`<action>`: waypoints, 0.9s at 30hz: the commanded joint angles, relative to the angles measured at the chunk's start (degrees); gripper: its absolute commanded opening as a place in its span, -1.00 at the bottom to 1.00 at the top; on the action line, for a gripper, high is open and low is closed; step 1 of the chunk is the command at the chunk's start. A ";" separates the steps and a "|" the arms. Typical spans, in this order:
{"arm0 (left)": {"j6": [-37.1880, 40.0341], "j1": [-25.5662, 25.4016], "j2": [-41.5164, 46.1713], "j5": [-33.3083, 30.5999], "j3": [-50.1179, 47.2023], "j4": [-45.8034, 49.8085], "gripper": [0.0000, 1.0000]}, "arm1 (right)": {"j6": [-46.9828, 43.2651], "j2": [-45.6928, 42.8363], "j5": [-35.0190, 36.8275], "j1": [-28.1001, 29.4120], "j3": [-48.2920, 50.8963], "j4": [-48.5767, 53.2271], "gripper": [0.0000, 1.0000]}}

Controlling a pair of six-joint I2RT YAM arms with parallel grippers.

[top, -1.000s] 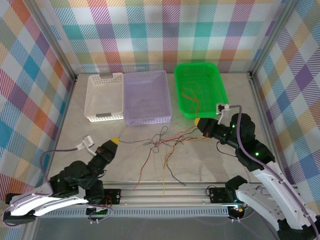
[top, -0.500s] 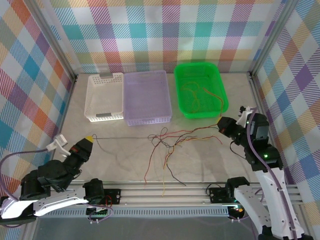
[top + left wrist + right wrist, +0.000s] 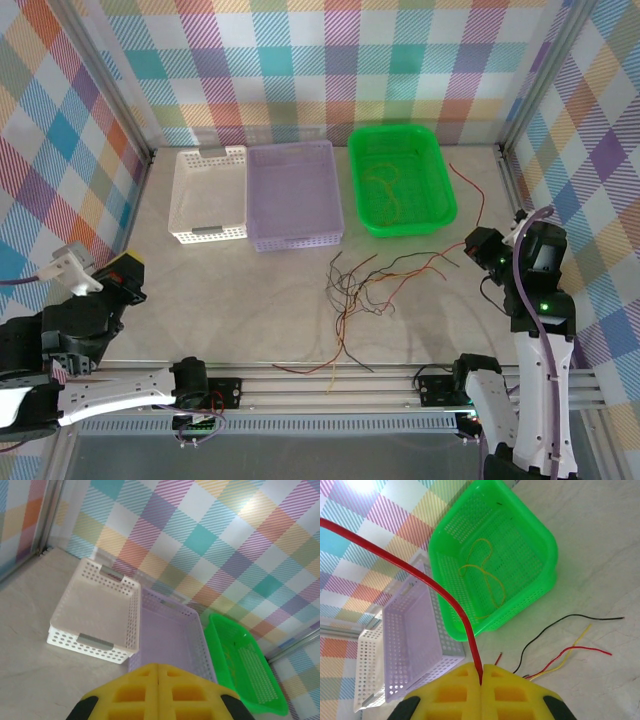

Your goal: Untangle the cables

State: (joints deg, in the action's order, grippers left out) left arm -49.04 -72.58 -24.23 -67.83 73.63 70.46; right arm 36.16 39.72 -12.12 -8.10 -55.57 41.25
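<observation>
The right gripper (image 3: 481,674) has its yellow foam pads pressed together on a thin red wire (image 3: 420,575), which rises from between them and arcs away to the upper left. In the top view this gripper (image 3: 479,244) sits at the right edge of the pale marbled table (image 3: 230,300), just below the green plastic mesh basket (image 3: 400,225). The loose tangle of thin red, orange-yellow and black wires (image 3: 365,285) lies on the table to its left, joined to this gripper by the red wire. The left gripper (image 3: 126,274) is at the far left, well away from the tangle.

The right wrist view shows a looped orange-yellow wire (image 3: 485,580) lying inside the green basket, and the clamp on the red wire, which the top view gives only faintly. The left wrist view shows the left gripper's pads (image 3: 130,692) closed flat against each other with nothing between them, facing the white perforated basket (image 3: 92,642) and the lilac perforated basket (image 3: 167,635).
</observation>
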 commanded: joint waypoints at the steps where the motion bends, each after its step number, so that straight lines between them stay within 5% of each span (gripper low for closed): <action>1: 7.28 -0.07 -2.06 -2.81 2.05 -1.10 -1.00 | 0.33 0.18 -4.89 -0.44 -1.92 -2.48 -1.00; 8: 14.58 -0.15 -12.41 11.47 -3.75 -14.51 -1.00 | 4.35 2.17 -21.39 -0.44 -1.07 -12.99 -1.00; 13: 15.83 0.05 -19.79 19.42 -9.36 -25.21 -0.37 | 11.40 4.06 -33.35 -0.28 -1.75 -25.77 -1.00; 20: 15.42 1.74 -20.28 20.32 -12.06 -29.32 -0.08 | 13.23 9.58 -30.82 5.11 -9.49 -32.51 -1.00; 27: 15.90 3.04 -18.54 18.08 -13.17 -23.84 0.50 | 3.16 25.42 -21.00 21.56 -24.23 -30.38 -1.00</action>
State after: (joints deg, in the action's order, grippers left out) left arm -33.82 -70.17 -43.42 -48.27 61.56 44.71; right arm 44.73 60.20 -37.45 8.75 -75.35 12.01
